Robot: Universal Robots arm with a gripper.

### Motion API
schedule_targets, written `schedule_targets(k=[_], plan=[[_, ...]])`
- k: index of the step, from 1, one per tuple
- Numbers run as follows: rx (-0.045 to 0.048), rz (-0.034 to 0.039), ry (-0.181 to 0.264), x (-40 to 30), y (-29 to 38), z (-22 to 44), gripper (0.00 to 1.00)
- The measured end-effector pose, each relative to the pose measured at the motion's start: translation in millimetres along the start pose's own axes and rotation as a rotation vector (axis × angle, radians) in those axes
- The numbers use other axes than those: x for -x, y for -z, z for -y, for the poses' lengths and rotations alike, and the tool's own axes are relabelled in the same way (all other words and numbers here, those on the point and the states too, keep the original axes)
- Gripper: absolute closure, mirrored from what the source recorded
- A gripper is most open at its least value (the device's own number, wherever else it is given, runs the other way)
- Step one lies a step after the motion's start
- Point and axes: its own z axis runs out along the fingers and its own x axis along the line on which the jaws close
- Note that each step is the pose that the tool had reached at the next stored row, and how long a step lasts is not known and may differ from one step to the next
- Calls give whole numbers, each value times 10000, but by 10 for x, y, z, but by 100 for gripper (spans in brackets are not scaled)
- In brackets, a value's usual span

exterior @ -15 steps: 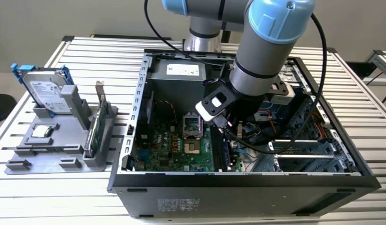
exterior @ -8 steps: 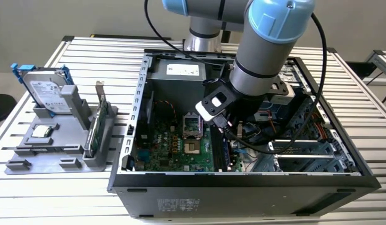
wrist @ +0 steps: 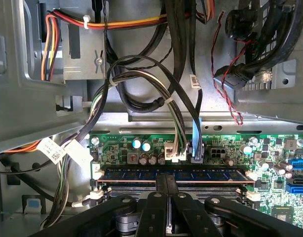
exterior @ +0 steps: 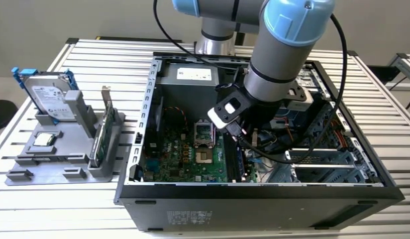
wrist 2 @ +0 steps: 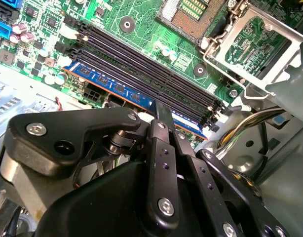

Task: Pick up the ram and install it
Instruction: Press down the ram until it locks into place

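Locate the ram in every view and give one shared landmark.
Exterior view: ram, likely the blue strip beside the motherboard, under the gripper.
Second wrist view: blue stick in the slots, at the gripper.
First wrist view: blue stick beside the cable connectors.
Shared landmark: the gripper.

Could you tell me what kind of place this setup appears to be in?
It looks like a robotics lab or test bench for computer assembly. An open computer case lies on a slatted metal table, the gripper sits over the ram on the motherboard, and a grey fixture holds spare parts.
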Motion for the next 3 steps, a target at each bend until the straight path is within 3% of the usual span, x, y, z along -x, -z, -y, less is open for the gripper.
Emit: schedule_targets(k=[3], plan=[[0,0,0,0,0,0,100]])
